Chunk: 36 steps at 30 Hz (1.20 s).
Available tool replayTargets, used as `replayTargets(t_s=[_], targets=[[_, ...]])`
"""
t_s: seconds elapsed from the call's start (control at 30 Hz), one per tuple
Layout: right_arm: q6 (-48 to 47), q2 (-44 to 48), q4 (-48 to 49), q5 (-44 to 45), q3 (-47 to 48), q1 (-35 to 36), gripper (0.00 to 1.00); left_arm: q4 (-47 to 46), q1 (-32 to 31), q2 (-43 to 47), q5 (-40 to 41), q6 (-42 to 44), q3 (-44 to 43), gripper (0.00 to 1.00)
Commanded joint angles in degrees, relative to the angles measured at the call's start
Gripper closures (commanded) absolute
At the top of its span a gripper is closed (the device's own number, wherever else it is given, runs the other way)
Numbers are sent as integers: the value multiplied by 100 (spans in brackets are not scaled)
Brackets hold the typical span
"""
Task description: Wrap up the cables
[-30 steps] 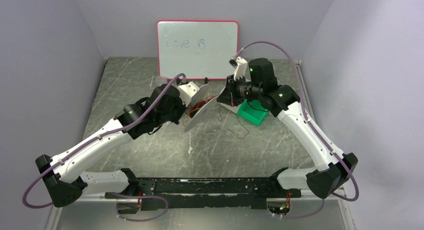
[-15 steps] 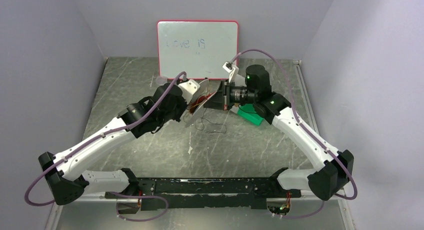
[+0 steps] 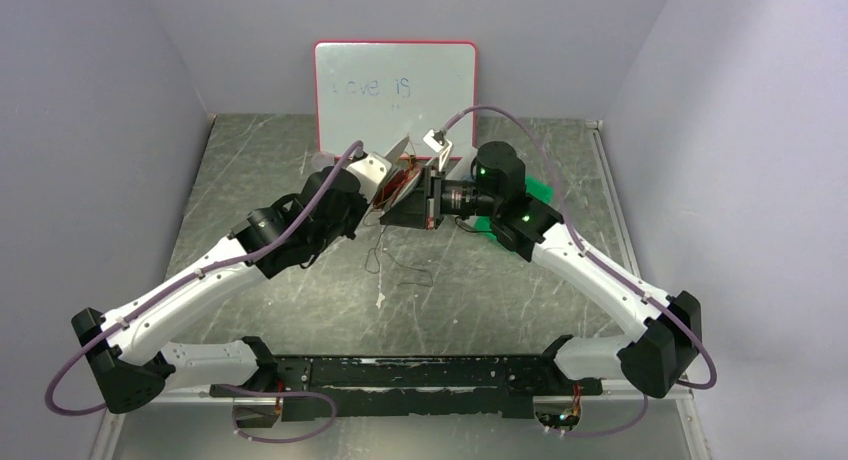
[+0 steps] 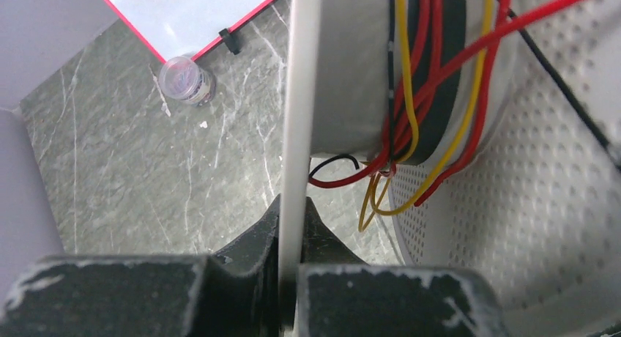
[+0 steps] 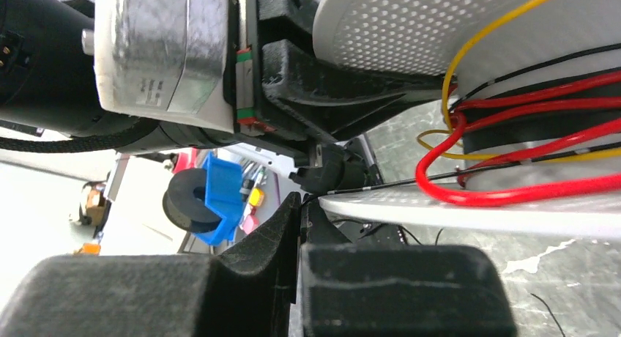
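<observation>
Right gripper (image 5: 299, 205) has swung left and now sits against the spool (image 4: 512, 205), its fingers pinched together on the black strand (image 5: 381, 185). Left gripper (image 4: 291, 214) is clamped on the spool's white flange edge. Red, yellow and black cables (image 4: 410, 132) are wound round the core. The spool is held above the table (image 3: 300, 160).

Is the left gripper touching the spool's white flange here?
Touching. The left wrist view shows the left gripper closed on the white flange, its thin edge pinched between both fingers with no gap.
</observation>
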State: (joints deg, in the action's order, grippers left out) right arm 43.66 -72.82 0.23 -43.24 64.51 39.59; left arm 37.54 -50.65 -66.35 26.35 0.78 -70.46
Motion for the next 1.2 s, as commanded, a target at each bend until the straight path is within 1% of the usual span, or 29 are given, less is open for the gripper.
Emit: replayTargets(t_s=[0.0,0.13,0.33,0.6,0.8,1.07,1.17], targets=[[221,-49,410,-153,107,420,95,-571,19,-9,587,-272,-21,93],[107,-195,338,156,143,702,94,-566,26,2,688,-409,-34,93],[-492,-255,-246,1263,112,976,90,-688,79,149,272,-593,-13,93],[-734,-107,-76,2294,-338,1236,80,-773,154,283,-157,-780,-1,93],[-849,-71,47,2586,-657,1413,78,-801,192,280,-186,-937,-55,93],[-585,17,684,2508,-1293,1659,78,-861,289,255,-148,-1139,-29,93],[-567,-10,724,2534,-1383,1754,78,-880,341,215,-113,-1195,-45,93]])
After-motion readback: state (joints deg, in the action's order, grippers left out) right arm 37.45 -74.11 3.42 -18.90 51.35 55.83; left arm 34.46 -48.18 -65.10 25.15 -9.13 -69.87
